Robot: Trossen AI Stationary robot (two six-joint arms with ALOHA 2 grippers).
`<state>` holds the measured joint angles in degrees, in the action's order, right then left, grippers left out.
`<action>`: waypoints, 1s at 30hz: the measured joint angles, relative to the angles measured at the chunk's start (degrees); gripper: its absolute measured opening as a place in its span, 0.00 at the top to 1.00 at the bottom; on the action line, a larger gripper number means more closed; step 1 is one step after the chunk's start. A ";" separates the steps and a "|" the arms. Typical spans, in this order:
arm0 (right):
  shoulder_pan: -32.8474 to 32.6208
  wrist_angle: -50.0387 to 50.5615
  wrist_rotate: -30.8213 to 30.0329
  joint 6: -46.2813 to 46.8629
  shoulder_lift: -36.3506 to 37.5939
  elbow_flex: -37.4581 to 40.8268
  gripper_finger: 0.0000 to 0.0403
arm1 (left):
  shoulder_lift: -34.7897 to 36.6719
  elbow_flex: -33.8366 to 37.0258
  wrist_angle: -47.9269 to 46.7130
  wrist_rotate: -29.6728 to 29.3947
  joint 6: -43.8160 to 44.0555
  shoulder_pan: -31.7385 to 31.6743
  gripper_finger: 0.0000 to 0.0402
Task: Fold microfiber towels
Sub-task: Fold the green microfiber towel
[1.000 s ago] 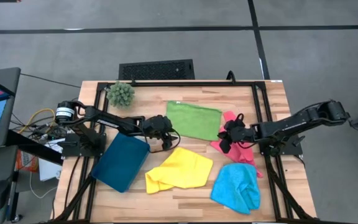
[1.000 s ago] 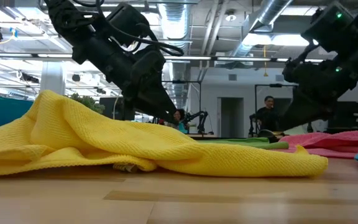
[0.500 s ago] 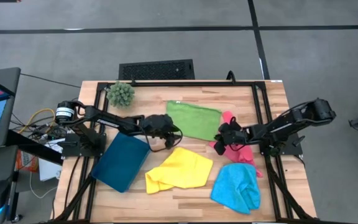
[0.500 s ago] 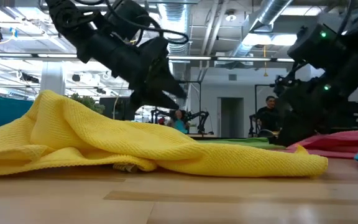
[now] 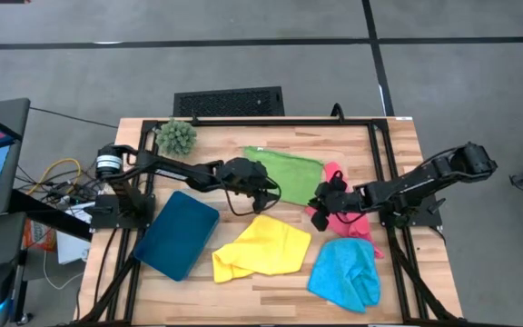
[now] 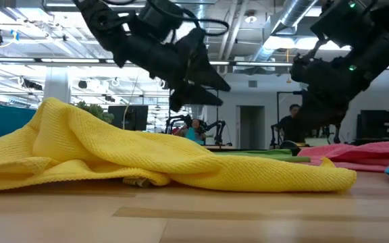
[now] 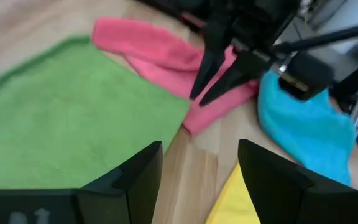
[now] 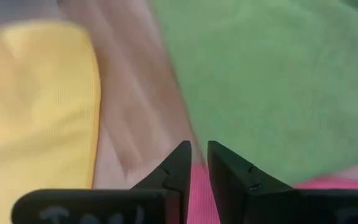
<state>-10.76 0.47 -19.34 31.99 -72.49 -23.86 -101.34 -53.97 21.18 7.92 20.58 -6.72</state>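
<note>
1. Bare wood shows between the green towel and the yellow towel, though the left gripper hangs over that gap, fingers apart.
2. The right gripper (fingers nearly closed) and pink towel crowd the right side.
3. The teal tray fills the left front.
4. The plant ball blocks the far left corner.
5. The far right corner lies bare.

Wooden desk carrying green towel, pink towel, yellow towel, light blue towel, dark teal tray and spiky plant ball.
</note>
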 joint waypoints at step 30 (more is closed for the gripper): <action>-1.97 5.32 -0.04 5.97 -1.64 0.31 0.69 | -15.11 -11.24 -3.27 -5.78 -8.83 1.05 0.49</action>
<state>-12.73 5.79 -19.38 37.95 -74.13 -23.55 -116.44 -65.21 17.91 2.14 11.75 -5.67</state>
